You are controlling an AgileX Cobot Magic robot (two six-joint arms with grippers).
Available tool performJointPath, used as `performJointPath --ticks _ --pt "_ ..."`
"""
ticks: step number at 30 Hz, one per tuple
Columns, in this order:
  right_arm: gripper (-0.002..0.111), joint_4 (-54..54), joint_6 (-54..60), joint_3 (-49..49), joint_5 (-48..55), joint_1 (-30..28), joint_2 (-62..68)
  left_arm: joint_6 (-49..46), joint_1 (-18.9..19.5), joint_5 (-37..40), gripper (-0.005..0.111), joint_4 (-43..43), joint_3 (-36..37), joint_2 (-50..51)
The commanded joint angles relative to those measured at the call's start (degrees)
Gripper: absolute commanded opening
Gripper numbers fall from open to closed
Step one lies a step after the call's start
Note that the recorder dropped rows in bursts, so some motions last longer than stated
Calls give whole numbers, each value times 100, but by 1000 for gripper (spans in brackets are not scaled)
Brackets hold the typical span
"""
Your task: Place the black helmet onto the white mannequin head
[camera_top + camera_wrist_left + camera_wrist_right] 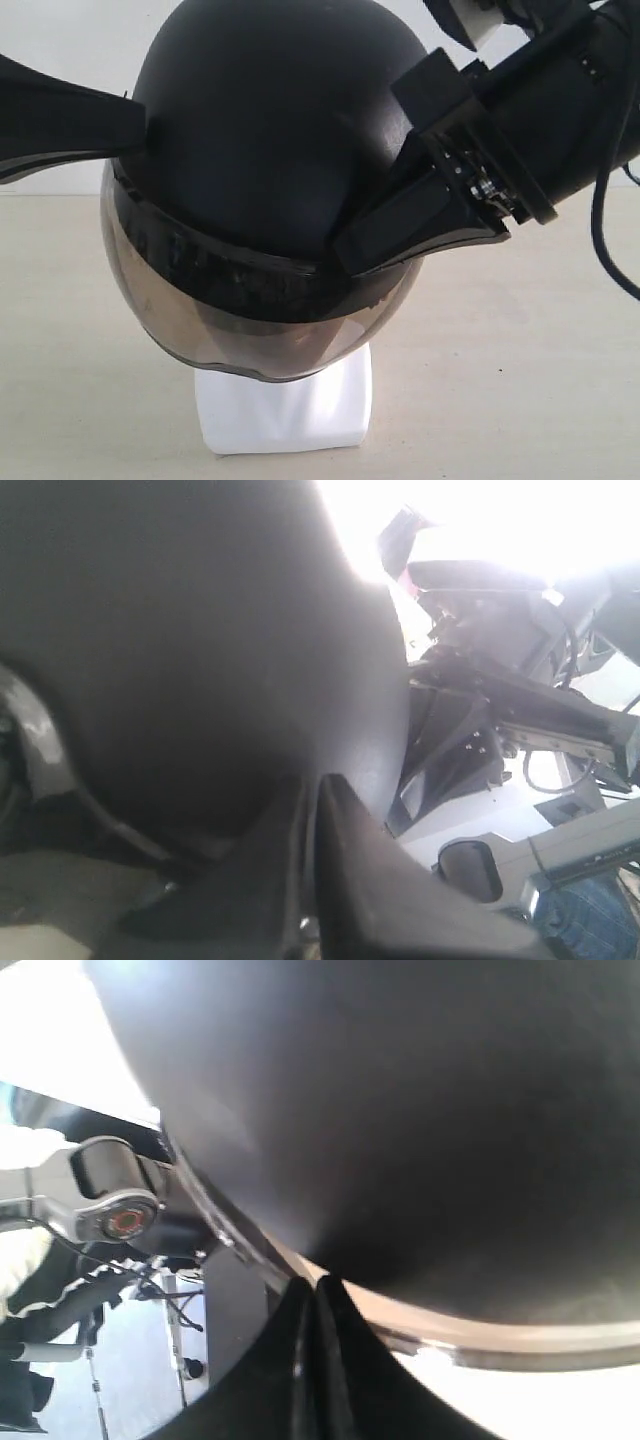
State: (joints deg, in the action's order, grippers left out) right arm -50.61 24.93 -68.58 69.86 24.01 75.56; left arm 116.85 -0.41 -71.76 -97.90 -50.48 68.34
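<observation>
A black helmet (pixel 260 130) covers the white head (pixel 285 405) — only its blocky base shows below the brown visor (pixel 200 320). The left gripper (pixel 130 125) and right gripper (pixel 350 250) are each closed on nothing, joined tips touching opposite sides of the shell. Risk: an uneven push or a slipping tip could tilt the helmet — or topple the head.

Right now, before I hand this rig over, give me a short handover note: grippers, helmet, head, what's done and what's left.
Left gripper: shut, tip against the black helmet at its side.
Right gripper: shut, tip at the rim above the visor.
Helmet sits over the white mannequin head; only its base shows.
Done: helmet looks placed.
Left: likely back both arms off; seating under the shell is hidden.
</observation>
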Motion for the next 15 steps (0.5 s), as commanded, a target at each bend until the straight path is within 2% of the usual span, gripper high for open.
performJointPath --ticks 1,7,15 --pt "0 139 33 14 -326 -2 35 34 -16 180 4 -205 129 6" --pt "0 197 70 -91 -608 -2 -208 34 -16 180 4 -205 91 -63" --pt "0 396 -375 -545 -938 -27 -383 273 -16 198 4 -205 -382 -366"
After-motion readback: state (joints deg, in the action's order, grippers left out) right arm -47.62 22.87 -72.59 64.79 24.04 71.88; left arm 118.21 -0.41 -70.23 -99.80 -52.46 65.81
